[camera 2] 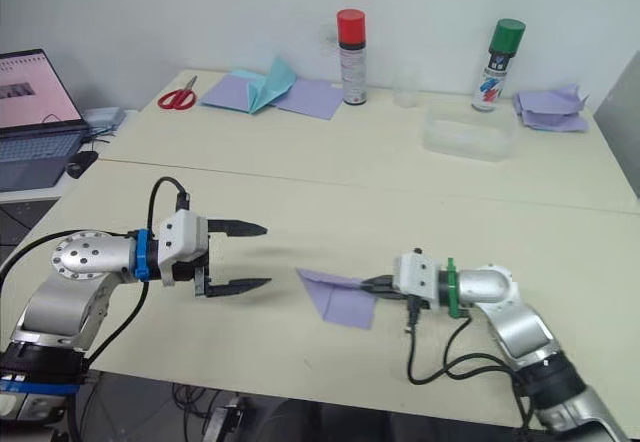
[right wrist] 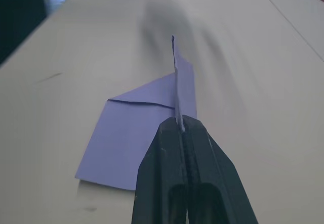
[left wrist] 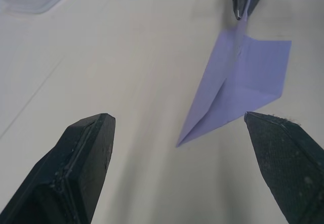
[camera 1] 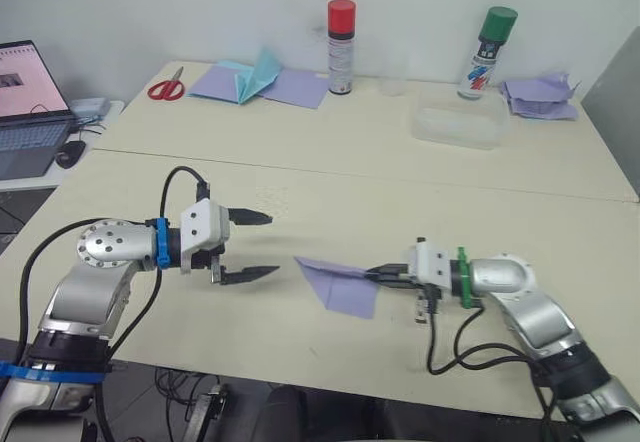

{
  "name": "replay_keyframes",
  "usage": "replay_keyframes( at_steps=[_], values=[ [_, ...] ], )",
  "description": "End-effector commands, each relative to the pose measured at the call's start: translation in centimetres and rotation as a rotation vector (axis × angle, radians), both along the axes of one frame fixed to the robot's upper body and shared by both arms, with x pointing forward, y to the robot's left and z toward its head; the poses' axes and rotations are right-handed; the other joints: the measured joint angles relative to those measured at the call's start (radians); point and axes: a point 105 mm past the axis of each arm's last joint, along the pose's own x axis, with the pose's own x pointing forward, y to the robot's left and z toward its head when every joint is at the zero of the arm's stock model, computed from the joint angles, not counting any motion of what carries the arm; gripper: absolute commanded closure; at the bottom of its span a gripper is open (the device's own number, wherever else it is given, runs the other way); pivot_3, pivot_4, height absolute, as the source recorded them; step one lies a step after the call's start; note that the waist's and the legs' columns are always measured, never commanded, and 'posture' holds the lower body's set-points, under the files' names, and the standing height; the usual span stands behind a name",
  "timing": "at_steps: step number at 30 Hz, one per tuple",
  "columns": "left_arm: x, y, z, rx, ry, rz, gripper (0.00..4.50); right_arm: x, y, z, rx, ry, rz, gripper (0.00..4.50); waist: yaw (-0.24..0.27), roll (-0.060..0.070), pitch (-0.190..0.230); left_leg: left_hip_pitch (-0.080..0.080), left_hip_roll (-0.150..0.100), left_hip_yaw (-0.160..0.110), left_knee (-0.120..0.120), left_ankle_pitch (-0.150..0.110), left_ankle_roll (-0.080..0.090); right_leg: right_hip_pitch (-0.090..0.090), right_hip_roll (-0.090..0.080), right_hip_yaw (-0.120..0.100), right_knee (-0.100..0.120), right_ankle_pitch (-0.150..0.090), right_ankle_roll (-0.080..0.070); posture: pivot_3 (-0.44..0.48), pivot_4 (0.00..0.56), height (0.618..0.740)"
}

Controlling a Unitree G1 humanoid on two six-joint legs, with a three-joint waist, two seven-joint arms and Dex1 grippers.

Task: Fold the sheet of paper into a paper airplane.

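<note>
Setting: a pale cream worktop (camera 1: 330, 177) stood against a white wall, with a second, smaller desk to the robot's left carrying an open laptop (camera 1: 30, 107).
Far edge of worktop: red-handled scissors (camera 1: 166, 86), flat purple sheets with a teal peaked piece (camera 1: 258, 80), a red-capped spray can (camera 1: 341, 46), a green-capped spray can (camera 1: 487, 52), a clear plastic tray (camera 1: 460, 124) and a wrinkly heap of purple papers (camera 1: 541, 96) were lined up there, well apart from the work area.
Task object: the paper airplane (camera 1: 338, 282), a lavender folded wedge, lay near the front of the worktop between the 2 arms, its pointed tip aimed toward the robot's left and one flap spread flat on the surface.
Right tool: the right tool (camera 1: 380, 276) was closed tight on the airplane's upright centre fold at its tail end, holding it edge-on.
Left tool: the left tool (camera 1: 252, 246) hovered just above the worktop with its 2 black fingers spread wide, holding nothing, near the airplane's tip but apart from it.
Task stage: judged close to finished, since the sheet already had a plane's shape.
Risk: the thin fold could slip or tear if the right tool pulled or twisted; if the left tool closed on the tip off-centre, it could crush the nose or open the flaps unevenly.
</note>
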Motion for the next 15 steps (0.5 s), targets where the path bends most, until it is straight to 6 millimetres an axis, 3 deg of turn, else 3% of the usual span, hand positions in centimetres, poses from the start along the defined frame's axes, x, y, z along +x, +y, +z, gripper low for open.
replay_keyframes(
  at_steps=[1,8,15],
  values=[
    [-0.7,-1.0,0.4,-0.013,0.011,-0.049,0.0,-1.0,-1.1,0.5,-0.016,-0.035,0.092,4.45,0.0,0.0,0.0,0.0,0.0,0.0,0.0,0.0,0.0,0.0,0.0,0.0,0.0,0.0,0.0,0.0,0.15,0.74],
    [-0.3,-2.4,0.3,-0.039,0.004,-0.072,0.0,0.1,-1.2,-0.4,-0.037,-0.056,0.054,4.45,0.002,0.0,0.0,0.001,0.0,0.0,0.001,0.0,0.0,0.001,0.001,0.002,0.0,0.0,0.0,0.0,0.15,0.74],
    [0.4,-2.4,0.4,-0.039,-0.01,-0.074,0.0,1.3,-1.2,0.0,-0.013,-0.051,-0.069,4.45,0.003,0.0,0.0,0.0,-0.001,0.0,0.001,0.0,0.0,0.001,0.001,0.002,0.0,0.0,0.0,0.0,0.15,0.74]
  ],
)
